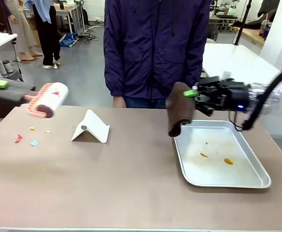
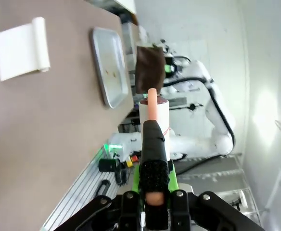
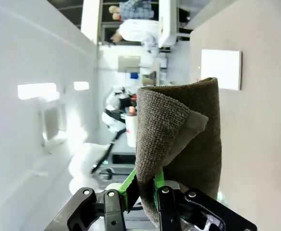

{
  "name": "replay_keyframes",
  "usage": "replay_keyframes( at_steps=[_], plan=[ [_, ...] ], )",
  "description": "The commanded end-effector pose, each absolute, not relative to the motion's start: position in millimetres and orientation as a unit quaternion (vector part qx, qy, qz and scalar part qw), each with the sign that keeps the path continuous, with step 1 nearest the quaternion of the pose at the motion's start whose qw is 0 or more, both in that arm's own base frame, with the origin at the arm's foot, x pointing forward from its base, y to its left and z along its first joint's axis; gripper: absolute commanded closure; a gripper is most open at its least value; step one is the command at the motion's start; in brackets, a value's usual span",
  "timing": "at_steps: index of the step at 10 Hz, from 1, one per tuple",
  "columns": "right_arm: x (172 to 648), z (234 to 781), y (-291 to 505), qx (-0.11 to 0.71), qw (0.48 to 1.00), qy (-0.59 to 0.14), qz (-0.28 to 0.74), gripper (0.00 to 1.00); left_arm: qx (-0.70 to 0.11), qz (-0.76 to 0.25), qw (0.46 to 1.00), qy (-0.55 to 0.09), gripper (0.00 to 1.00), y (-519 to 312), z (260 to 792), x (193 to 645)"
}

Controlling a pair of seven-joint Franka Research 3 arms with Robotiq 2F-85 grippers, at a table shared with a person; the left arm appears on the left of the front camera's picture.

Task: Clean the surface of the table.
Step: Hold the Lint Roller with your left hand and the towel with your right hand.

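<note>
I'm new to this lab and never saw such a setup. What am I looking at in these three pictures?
These are two robot arms at a table. The front picture looks across it at a person opposite. The other two come from cameras on each arm's wrist, so they appear turned sideways. The left gripper is shut on a lint roller, above the table. The right gripper is shut on a brown cloth hanging at the corner of a metal tray with orange stains. Coloured scraps and a white folded stand lie on the table.
</note>
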State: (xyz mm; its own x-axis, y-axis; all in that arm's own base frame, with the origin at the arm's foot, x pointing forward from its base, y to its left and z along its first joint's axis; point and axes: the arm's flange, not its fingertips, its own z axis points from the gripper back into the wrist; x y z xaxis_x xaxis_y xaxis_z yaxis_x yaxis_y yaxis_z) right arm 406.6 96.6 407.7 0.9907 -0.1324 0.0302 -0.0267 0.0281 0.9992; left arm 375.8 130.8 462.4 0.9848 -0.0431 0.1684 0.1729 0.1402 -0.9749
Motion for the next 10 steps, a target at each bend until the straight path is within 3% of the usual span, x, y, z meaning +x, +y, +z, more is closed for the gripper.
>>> replay_keyframes(
  at_steps=[1, 4, 6, 8, 10],
  plan=[
    [398, 421, 51, 0.690, 0.716, -0.017, -0.105, 1.00, -0.682, -0.091, 0.722, -0.071, 1.00, 170, 446, 368],
    [380, 432, -35, 0.673, 0.726, 0.009, -0.142, 1.00, -0.683, -0.105, 0.715, -0.106, 1.00, 224, 419, 341],
    [365, 429, -85, 0.644, 0.742, 0.004, -0.185, 1.00, -0.693, -0.063, 0.706, -0.130, 1.00, 238, 400, 331],
    [351, 410, -117, 0.612, 0.759, -0.034, -0.219, 1.00, -0.691, 0.024, 0.702, -0.169, 1.00, 250, 381, 328],
    [344, 402, -120, 0.613, 0.761, -0.087, -0.192, 1.00, -0.710, 0.068, 0.676, -0.186, 1.00, 246, 373, 332]
  ],
)
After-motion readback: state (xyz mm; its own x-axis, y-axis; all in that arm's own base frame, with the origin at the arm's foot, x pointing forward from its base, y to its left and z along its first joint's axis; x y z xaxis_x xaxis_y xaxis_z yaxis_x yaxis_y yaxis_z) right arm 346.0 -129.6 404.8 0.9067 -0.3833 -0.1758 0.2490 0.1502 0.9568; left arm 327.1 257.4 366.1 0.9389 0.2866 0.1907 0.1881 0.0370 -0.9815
